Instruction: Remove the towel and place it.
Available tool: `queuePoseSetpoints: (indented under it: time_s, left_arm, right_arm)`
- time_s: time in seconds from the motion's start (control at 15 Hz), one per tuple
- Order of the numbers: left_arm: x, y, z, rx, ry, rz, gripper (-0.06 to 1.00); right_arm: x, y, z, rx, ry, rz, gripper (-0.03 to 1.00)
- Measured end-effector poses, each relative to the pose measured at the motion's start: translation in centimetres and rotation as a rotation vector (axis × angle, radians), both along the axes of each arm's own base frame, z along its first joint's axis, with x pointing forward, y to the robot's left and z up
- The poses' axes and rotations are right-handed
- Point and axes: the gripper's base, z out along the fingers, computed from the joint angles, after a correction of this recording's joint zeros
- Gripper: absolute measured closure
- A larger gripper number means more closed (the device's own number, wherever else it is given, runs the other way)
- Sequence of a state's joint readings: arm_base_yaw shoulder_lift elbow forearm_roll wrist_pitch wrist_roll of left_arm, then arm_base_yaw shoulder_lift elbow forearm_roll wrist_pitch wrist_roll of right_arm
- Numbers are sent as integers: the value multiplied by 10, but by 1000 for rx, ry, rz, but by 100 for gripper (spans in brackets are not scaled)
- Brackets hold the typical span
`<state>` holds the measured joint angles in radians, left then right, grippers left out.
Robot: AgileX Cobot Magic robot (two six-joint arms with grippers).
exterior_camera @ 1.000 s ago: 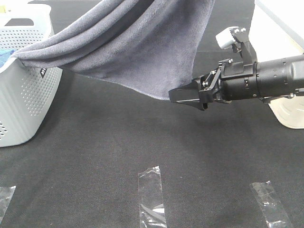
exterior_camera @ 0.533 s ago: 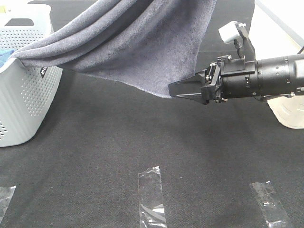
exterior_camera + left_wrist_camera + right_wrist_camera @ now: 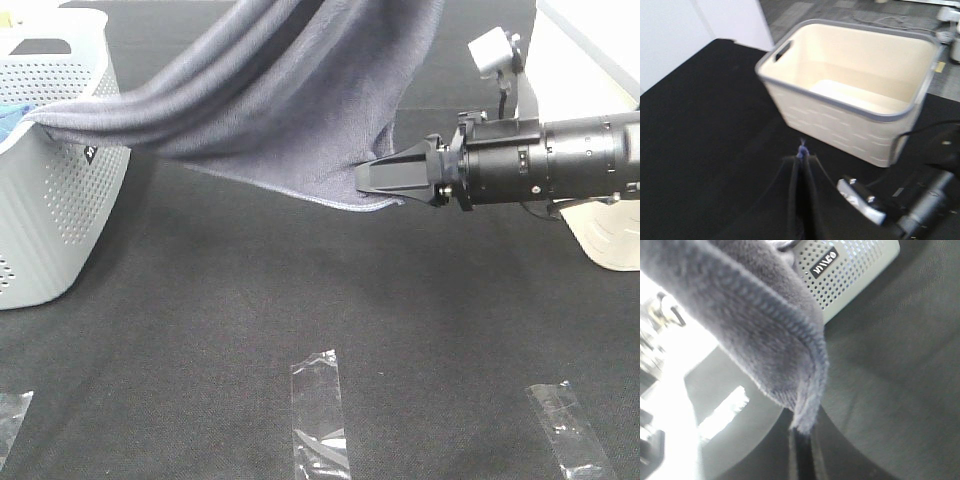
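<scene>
The right fingers (image 3: 385, 178) are clenched flat on the lower hem of the towel (image 3: 290, 110). Their tips point toward the perforated basket (image 3: 50, 200) from well off to its right in the high view, clear above the black desk (image 3: 200, 330). The right wrist view shows the stitched edge folding over just where it is nipped, with the perforated basket's labelled wall beyond.

The left fingers (image 3: 794, 195) are pressed together as well, and a small purplish tuft of towel is caught at their tips. They are outside the high view.

One end of the slate-grey towel lies over the perforated basket's rim. From there it climbs away from the basket in long folds and leaves the top of the high view. Its bottom edge hangs off the desk and is drawn out toward the right arm (image 3: 560, 165).

A blue cloth (image 3: 8, 118) shows inside the perforated basket beside the towel's end. A cream basket (image 3: 840, 107) stands farther from the perforated basket than the right arm. Clear tape strips (image 3: 320, 410) lie on the desk in front of the perforated basket, toward the camera.
</scene>
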<state>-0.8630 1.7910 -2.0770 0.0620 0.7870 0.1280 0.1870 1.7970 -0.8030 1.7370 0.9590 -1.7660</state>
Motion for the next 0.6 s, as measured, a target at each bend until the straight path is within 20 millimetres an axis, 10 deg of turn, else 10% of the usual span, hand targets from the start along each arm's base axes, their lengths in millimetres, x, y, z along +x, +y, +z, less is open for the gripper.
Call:
queuePoseSetpoints:
  time_s: [0.27, 0.6]
  left_arm:
    - [47, 45, -8, -24, 86, 272, 94]
    - [117, 86, -66, 79, 243, 477, 94]
  right_arm:
    - [19, 4, 30, -98, 212, 56, 97]
    - [60, -18, 111, -545, 259, -133, 97]
